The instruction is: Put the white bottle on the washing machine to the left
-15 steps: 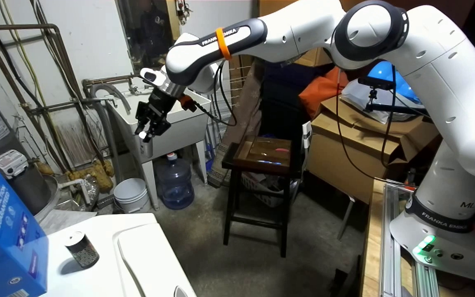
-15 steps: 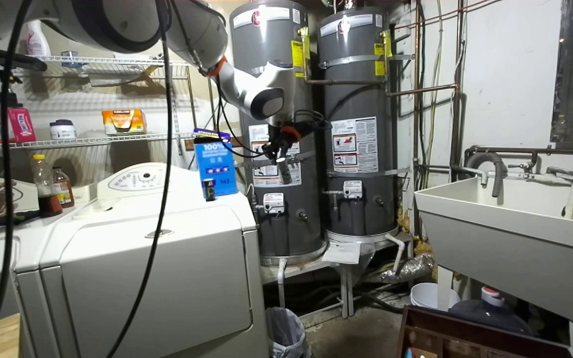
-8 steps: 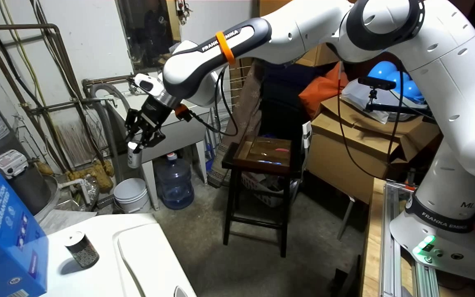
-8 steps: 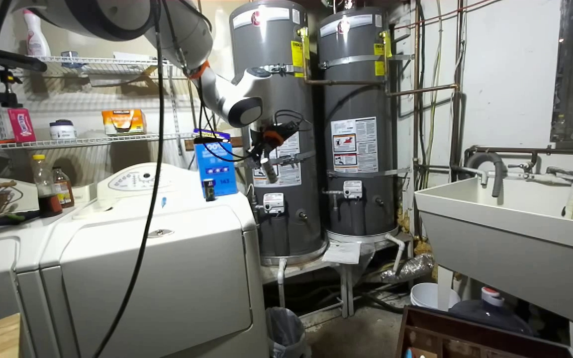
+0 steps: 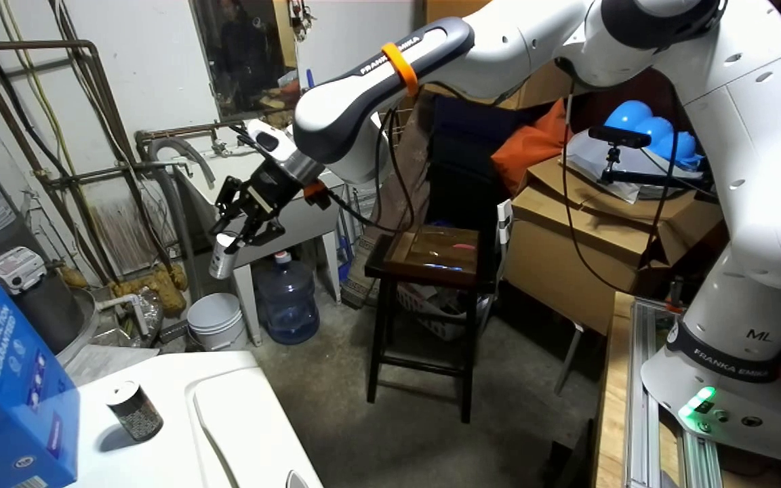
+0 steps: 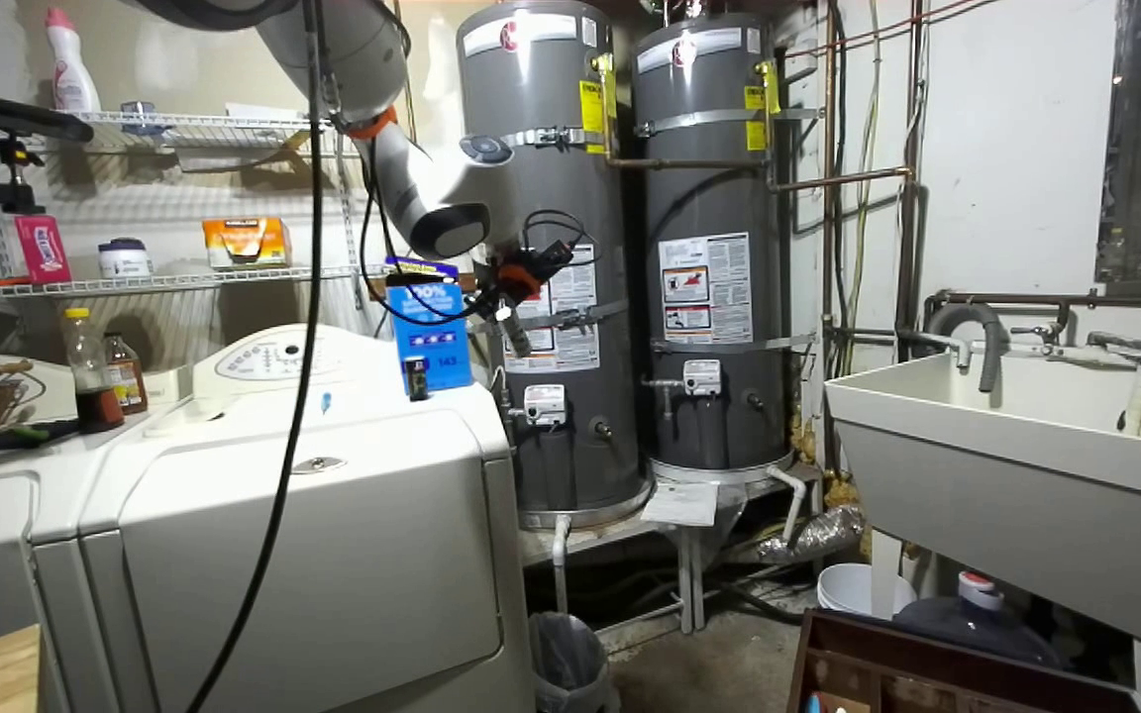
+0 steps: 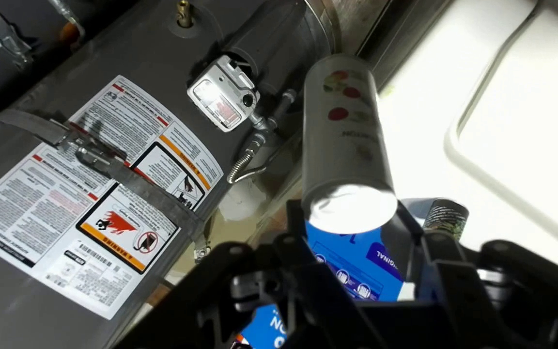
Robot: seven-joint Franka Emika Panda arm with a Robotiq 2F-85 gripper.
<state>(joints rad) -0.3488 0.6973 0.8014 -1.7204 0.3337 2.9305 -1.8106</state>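
White bottle [image 6: 515,333] swung leftward in an exterior view since the earlier frame.
I had it tilted, gripped near one end, the jaws closed in to its width and pressing both sides, apart from the washing machine [image 5: 255,413]; whether over or beside it, I could not tell. I judged it light and stiff, its smooth round wall apt to turn under pressure; a hold nearer mid-body would have been steadier. Farther from the jaws, the dark cylinder [image 5: 136,412] stood on that machine, the blue box [image 5: 21,400] near it.
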